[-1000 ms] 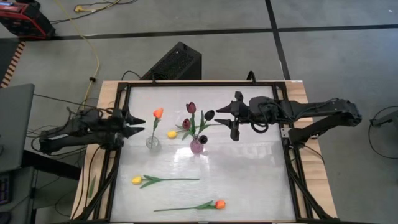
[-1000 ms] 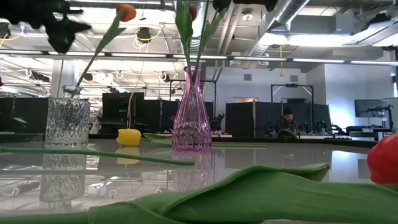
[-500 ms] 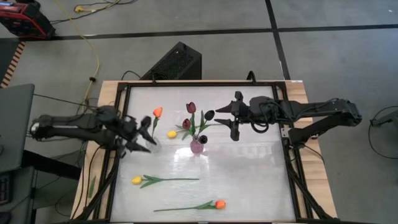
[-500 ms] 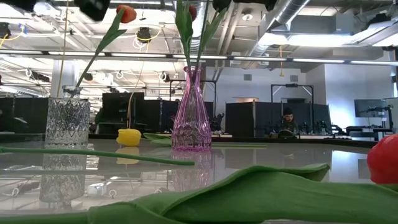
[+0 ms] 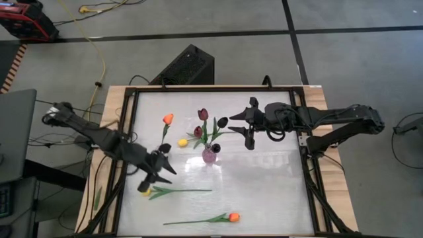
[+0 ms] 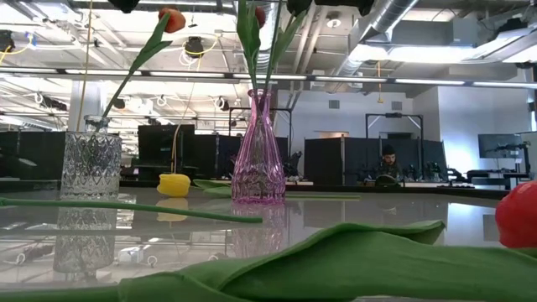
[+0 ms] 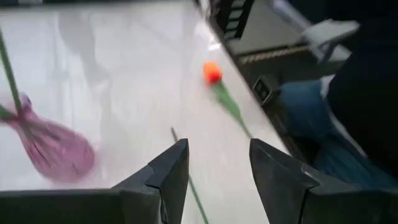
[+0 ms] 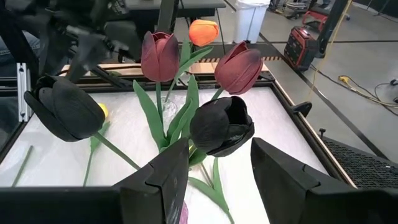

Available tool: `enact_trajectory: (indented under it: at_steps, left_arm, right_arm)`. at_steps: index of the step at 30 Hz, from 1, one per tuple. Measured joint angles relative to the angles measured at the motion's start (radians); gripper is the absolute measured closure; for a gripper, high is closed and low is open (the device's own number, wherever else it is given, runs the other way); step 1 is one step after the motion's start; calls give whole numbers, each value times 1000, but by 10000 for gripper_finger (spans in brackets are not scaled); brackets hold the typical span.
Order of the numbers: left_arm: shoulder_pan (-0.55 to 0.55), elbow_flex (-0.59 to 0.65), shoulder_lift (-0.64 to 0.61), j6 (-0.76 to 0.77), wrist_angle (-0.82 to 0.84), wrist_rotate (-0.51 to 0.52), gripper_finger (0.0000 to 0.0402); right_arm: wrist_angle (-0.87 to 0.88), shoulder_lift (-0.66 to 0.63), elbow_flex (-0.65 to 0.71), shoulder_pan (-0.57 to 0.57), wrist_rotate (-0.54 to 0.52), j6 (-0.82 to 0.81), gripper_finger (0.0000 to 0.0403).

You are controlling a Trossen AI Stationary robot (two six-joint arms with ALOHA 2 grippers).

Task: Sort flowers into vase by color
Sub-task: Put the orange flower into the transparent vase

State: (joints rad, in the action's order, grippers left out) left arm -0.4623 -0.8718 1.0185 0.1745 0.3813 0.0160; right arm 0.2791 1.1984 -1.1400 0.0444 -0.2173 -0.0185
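Seen from above, the pink vase is standing near the middle of the white bench, holding two dark maroon tulips and two near-black ones. Just to its left the clear glass vase is carrying one orange tulip. A yellow tulip head is lying between the two vases. Nearer the front edge than the pink vase, a second yellow tulip and a second orange tulip are lying flat, well apart from each other. The left claw is hanging with its fingers parted wide and empty, in front of the glass vase and just beside the fallen yellow tulip. The right claw is waiting to the right of the pink vase, also spread wide and holding nothing.

At bench level, the pink vase is rising at centre with the glass vase to its left; the loose yellow head is resting between them, and a green leaf and a red-orange bloom are filling the foreground. A person is sitting far behind.

From the left wrist, the left claw is gaping over bare bench, the pink vase off to one side and the fallen orange tulip beyond.

From the right wrist, the right claw is standing open just short of the maroon blooms.
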Motion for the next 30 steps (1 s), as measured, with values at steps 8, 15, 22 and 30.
enact_trajectory:
  at_steps: [8,15,22,30]
  left_arm:
    - [-124,-40,184,204,13,102,245]
    - [-204,-122,340,319,7,101,249]
    - [-249,-240,513,306,2,118,266]
    - [-253,-323,728,340,-29,154,268]
  right_arm:
    - [8,0,0,0,8,-6,205]
    - [23,0,-1,17,9,-108,205]
    - [41,0,-1,142,5,-174,205]
    - [31,76,-1,328,-119,-238,205]
